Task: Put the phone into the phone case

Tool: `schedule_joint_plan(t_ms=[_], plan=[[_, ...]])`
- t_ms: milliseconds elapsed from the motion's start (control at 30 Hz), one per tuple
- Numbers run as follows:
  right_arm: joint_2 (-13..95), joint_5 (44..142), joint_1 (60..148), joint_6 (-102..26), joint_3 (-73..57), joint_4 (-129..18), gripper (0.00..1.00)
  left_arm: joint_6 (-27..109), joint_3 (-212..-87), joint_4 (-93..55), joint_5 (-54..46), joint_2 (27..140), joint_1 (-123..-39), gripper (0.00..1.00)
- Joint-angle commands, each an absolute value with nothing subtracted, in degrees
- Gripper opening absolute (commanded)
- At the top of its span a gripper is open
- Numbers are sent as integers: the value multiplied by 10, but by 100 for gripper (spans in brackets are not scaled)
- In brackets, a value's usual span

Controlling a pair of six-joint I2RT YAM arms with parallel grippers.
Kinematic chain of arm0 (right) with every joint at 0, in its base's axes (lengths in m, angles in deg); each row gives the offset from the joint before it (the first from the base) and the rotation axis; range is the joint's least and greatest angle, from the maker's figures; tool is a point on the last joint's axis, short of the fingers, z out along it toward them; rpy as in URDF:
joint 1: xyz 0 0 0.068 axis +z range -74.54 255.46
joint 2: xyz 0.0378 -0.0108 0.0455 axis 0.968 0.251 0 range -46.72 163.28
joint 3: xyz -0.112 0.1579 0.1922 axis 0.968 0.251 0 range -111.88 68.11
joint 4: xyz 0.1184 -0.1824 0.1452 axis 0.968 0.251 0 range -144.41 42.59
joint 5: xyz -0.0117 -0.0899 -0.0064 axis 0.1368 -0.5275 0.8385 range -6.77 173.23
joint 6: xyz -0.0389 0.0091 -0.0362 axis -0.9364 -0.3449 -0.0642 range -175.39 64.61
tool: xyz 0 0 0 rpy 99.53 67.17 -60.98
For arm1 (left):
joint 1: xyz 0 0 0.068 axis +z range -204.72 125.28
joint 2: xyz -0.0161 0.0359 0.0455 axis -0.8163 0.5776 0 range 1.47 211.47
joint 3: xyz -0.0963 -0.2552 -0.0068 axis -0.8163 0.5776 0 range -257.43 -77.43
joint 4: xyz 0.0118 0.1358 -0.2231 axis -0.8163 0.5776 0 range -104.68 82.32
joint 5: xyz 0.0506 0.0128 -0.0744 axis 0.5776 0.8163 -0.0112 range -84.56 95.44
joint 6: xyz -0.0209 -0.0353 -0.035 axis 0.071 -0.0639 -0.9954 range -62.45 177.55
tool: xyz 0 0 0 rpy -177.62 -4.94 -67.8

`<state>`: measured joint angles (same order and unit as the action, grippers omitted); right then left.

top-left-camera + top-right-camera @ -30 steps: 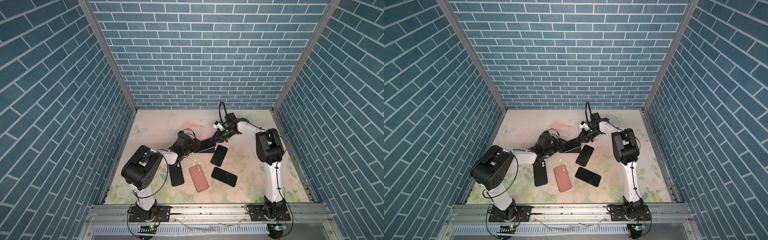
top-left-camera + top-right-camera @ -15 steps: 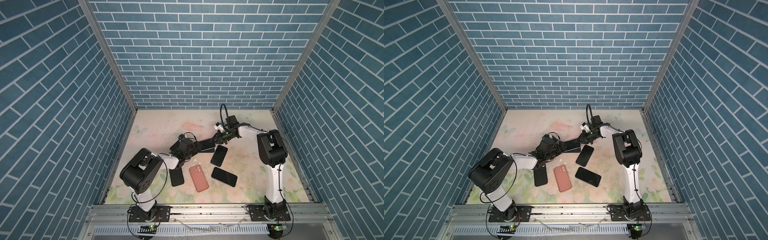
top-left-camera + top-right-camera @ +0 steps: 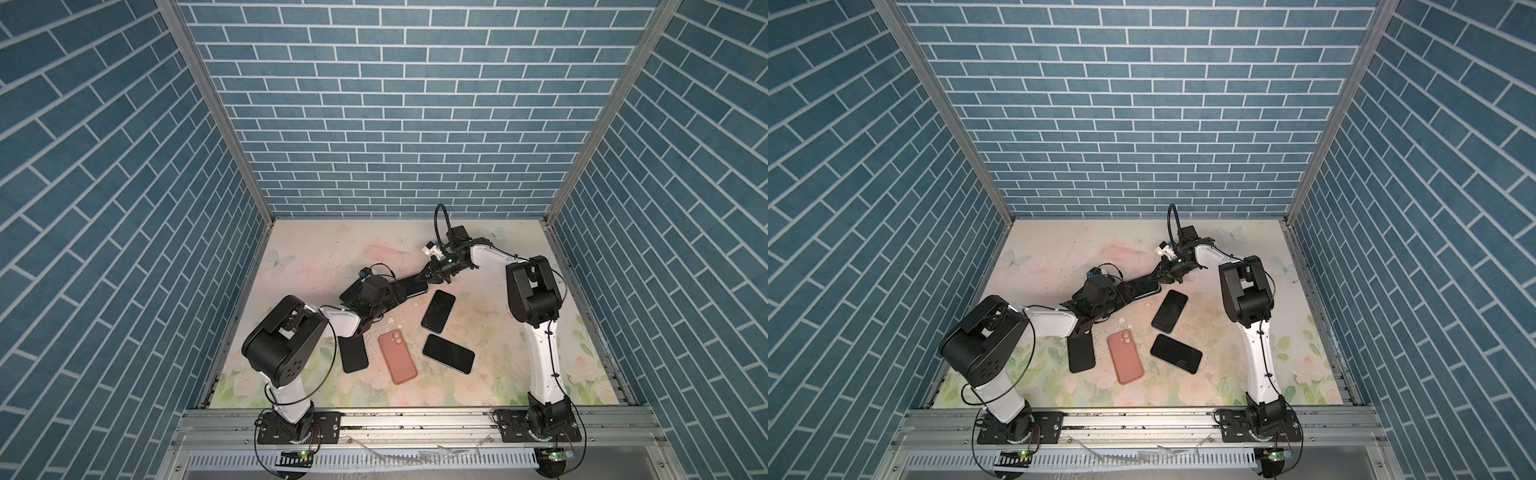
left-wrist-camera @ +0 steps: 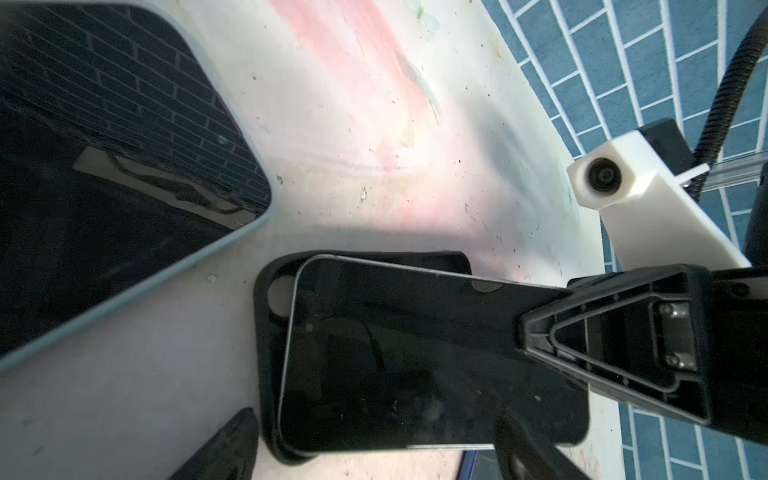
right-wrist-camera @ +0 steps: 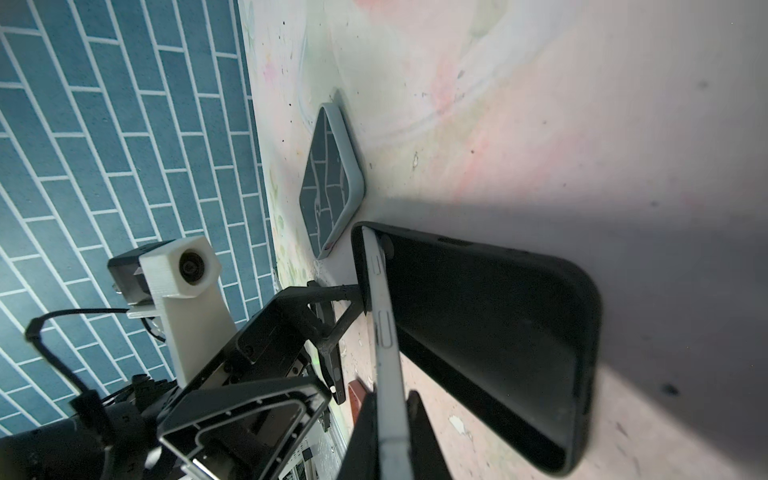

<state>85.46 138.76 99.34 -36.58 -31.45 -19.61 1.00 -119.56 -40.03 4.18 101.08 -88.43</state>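
A black phone (image 4: 395, 353) is tilted, its far end resting in the black phone case (image 4: 270, 299) on the mat. My right gripper (image 5: 390, 436) is shut on the phone's silver side edge (image 5: 384, 332) and holds it above the open case (image 5: 498, 332). In both top views the right gripper (image 3: 428, 279) (image 3: 1156, 276) meets the phone (image 3: 415, 286) mid-table. My left gripper (image 4: 374, 457) is open, with its fingers either side of the case's near end. One left finger (image 5: 328, 299) touches the end of the case. In both top views the left gripper (image 3: 395, 291) (image 3: 1125, 295) sits low over the case.
A grey-cased phone (image 4: 124, 166) (image 5: 332, 178) lies close beside the black case. Nearer the front lie a pink case (image 3: 397, 351), two black phones (image 3: 438, 304) (image 3: 448, 353) and another black case (image 3: 353, 353). Blue brick walls enclose the mat.
The left gripper has edged a little toward the case. The right gripper has shifted slightly with the phone still in its grip.
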Motion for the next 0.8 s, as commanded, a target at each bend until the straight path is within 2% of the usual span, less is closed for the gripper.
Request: schedule_joint_plan(t_ms=[0, 167, 500, 633, 767], plan=[[906, 1196, 999, -433, -300, -106, 0, 64, -1218, -364, 61, 1003, -863, 90], [908, 1207, 999, -451, -310, -98, 0, 96, -1251, -345, 42, 1021, -850, 90], [953, 1211, 998, -456, -371, -71, 0, 49, -1253, -383, 13, 1065, -852, 89], [968, 1197, 998, -452, -392, -62, 10, 50, -1247, -382, 15, 1059, -852, 89], [975, 1199, 998, -438, -401, -62, 14, 50, -1251, -382, 12, 1065, -853, 89]])
